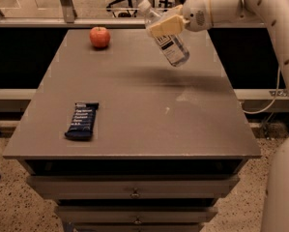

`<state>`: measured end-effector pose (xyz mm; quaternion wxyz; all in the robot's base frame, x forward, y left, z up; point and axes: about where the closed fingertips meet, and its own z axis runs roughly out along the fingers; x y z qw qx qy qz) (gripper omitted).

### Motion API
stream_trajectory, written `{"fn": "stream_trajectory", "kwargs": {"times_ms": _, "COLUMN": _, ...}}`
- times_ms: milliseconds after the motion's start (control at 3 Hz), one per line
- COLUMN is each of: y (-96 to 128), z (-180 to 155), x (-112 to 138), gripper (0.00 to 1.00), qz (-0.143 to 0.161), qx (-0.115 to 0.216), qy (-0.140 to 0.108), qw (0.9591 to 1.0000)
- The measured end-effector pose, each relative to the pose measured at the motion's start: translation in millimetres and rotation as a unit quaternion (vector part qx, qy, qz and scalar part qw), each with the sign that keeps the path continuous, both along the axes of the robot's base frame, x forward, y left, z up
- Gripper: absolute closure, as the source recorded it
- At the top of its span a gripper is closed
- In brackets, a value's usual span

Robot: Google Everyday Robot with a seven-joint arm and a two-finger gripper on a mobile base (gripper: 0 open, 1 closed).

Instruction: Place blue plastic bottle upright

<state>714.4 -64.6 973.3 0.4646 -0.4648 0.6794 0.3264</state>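
your cream-fingered gripper (166,26) is clamped around the small clear bluish plastic bottle (176,53), held tilted above the far right of the grey table (134,115).

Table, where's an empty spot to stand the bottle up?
On the table, the middle and right side are bare, right of the apple and the snack bar. The claw holds the blue plastic bottle tilted above the back edge. Nowhere is crowded.
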Motion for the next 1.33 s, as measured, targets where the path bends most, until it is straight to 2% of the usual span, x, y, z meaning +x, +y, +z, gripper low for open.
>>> {"fn": "stream_trajectory", "kwargs": {"times_ms": 333, "y": -24, "z": 7, "x": -15, "gripper": 1.00, "qz": 0.010, "qx": 0.127, "qy": -0.016, "qw": 0.9917}}
{"fn": "stream_trajectory", "kwargs": {"times_ms": 667, "y": -38, "z": -4, "x": -26, "gripper": 1.00, "qz": 0.014, "qx": 0.200, "qy": -0.016, "qw": 0.9797}}
{"fn": "stream_trajectory", "kwargs": {"times_ms": 1000, "y": -48, "z": -19, "x": -33, "gripper": 1.00, "qz": 0.025, "qx": 0.264, "qy": -0.014, "qw": 0.9640}}
{"fn": "stream_trajectory", "kwargs": {"times_ms": 1333, "y": -56, "z": -34, "x": -40, "gripper": 0.84, "qz": 0.032, "qx": 0.309, "qy": -0.030, "qw": 0.9502}}
